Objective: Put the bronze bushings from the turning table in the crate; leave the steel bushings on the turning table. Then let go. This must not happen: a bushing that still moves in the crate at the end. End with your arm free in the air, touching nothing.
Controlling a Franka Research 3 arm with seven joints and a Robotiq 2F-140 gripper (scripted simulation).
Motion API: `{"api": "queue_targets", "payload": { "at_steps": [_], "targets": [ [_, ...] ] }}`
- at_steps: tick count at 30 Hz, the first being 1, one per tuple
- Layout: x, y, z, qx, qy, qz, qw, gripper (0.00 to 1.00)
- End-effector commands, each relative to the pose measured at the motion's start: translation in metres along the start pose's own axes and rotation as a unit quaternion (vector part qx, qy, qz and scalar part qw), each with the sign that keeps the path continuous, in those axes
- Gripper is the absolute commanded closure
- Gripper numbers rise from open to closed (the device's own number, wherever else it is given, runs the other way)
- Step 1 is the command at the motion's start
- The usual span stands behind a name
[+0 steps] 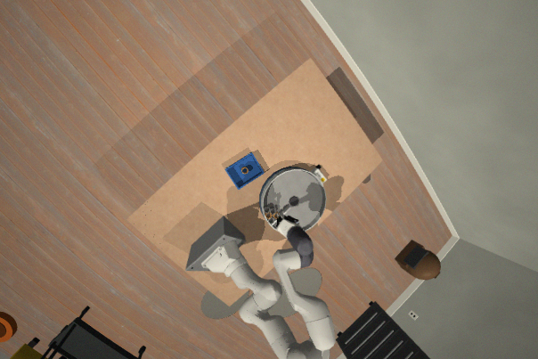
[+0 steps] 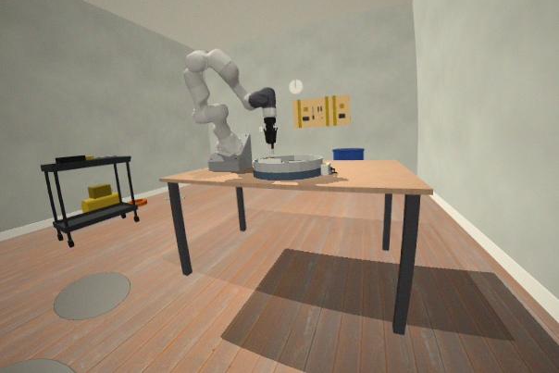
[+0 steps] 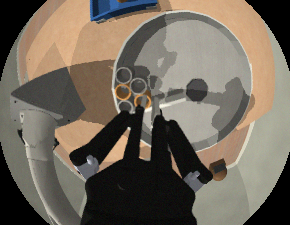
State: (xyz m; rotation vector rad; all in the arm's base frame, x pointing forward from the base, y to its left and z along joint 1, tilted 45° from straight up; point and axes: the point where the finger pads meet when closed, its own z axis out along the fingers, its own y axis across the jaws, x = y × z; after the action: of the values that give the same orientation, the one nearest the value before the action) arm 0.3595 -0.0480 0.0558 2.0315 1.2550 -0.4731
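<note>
Because two bronze bushings crowd against steel bushings, the end effector probably needs to separate them. It hovers nearby, closed on nothing.

three bronze bushings, three steel in sight

two bronze bushings are on the one turning table, with three steel bushings visible there. one more bronze bushing is in the one crate. there is one worktable with four table legs, one wheeled cart, one wall clock and one tool board.
</note>
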Motion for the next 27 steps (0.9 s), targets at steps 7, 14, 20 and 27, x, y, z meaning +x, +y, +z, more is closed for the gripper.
{"api": "queue_targets", "payload": {
  "at_steps": [7,14,20,27],
  "targets": [
    [0.0020,-0.0023,0.0000,-0.002,0.009,0.139,0.990,0.90],
    [0.0017,-0.0025,0.0000,-0.002,0.009,0.201,0.980,0.90],
    [0.0014,-0.0026,0.0000,-0.001,0.009,0.259,0.966,0.90],
    [0.0012,-0.0027,0.0000,-0.001,0.009,0.307,0.952,0.90]
  ]
}}
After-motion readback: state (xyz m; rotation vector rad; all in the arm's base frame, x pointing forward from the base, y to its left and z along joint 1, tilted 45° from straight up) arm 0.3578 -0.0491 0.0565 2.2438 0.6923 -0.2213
